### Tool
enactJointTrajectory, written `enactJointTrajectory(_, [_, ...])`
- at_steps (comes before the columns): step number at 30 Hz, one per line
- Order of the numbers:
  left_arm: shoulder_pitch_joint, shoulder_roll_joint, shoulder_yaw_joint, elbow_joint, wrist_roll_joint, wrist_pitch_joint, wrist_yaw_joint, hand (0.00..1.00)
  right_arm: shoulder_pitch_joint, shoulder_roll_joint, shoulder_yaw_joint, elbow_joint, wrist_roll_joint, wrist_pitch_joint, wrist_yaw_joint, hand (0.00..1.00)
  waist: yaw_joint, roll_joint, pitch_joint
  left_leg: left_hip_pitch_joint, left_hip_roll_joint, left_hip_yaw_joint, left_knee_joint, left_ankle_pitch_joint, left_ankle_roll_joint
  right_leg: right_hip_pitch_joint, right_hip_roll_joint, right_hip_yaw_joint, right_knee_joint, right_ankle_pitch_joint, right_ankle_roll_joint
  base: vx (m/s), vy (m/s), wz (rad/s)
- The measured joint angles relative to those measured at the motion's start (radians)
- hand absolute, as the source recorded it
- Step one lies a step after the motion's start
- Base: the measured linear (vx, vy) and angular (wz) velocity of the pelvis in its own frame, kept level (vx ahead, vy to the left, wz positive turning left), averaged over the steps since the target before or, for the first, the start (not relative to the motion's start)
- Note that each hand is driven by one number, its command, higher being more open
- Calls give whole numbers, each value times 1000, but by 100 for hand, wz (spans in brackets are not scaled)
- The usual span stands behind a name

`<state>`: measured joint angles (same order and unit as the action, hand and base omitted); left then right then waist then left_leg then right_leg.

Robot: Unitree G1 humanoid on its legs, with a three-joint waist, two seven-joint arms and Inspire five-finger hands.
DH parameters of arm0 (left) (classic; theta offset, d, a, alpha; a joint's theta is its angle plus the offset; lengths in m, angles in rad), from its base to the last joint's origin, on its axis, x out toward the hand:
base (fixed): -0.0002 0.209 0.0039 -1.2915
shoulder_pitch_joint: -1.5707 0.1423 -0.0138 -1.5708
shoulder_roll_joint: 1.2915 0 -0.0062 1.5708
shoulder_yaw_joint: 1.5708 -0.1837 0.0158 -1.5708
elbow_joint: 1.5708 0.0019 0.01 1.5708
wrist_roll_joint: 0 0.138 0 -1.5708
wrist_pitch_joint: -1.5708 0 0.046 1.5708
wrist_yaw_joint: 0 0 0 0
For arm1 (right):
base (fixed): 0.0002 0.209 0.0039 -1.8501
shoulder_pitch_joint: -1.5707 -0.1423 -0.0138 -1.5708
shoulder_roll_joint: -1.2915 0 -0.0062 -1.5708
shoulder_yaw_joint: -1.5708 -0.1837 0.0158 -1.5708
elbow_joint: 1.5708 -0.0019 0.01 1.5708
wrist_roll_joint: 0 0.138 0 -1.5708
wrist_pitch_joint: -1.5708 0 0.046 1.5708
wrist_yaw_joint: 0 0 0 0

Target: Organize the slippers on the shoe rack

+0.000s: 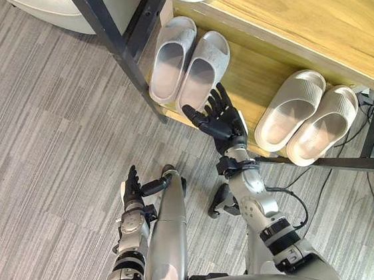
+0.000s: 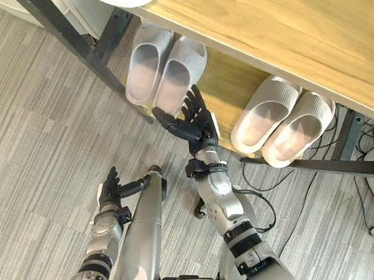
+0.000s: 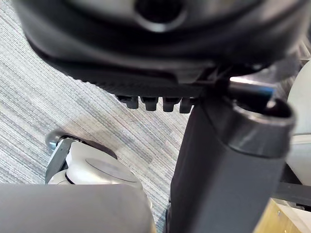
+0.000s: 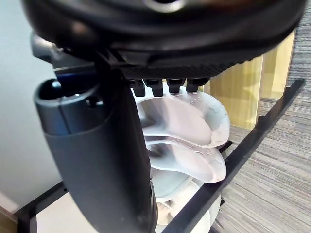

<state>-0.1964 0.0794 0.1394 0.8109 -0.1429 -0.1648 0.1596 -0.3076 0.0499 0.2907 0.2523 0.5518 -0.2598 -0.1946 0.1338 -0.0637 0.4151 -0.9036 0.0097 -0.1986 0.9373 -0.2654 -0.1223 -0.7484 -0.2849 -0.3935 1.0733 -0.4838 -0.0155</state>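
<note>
A pale grey pair of slippers (image 1: 186, 65) sits side by side at the left end of the shoe rack's lower wooden shelf (image 1: 251, 83), heels at the shelf's front edge. A beige pair (image 1: 308, 115) lies further right on the same shelf, heels overhanging the front. My right hand (image 1: 221, 117) is open, fingers spread, just in front of the grey pair's heels and holding nothing; its wrist view shows that pair (image 4: 187, 131) close ahead. My left hand (image 1: 132, 188) hangs low over the floor with straight fingers, empty.
The rack's black frame leg (image 1: 113, 37) stands left of the grey pair, and a black front rail (image 1: 336, 162) runs below the beige pair. A wooden top board (image 1: 321, 12) overhangs the shelf. Grey striped carpet (image 1: 46, 141) spreads to the left.
</note>
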Motion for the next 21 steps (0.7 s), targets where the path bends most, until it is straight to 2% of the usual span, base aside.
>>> enactJointTrajectory(11, [3,-22,4,1,0,0,-16,100,-25,-1,-82,49,-1,-1,-3,100,14,30,6,5,0,1,-4,8,1,1,-3,1,5,0,-1,-3,25,0])
enactJointTrajectory(16, [2,-24,4,2,0,0,-16,100,-33,-1,-100,50,-8,-1,-2,100,14,34,8,12,2,11,-4,7,2,3,-3,11,6,0,-2,11,30,-3])
enactJointTrajectory(21, [0,-39,1,0,0,1,-19,100,24,-1,-110,10,-138,9,-4,100,10,41,12,54,6,22,-12,0,9,50,-3,12,-14,3,-2,19,55,-1])
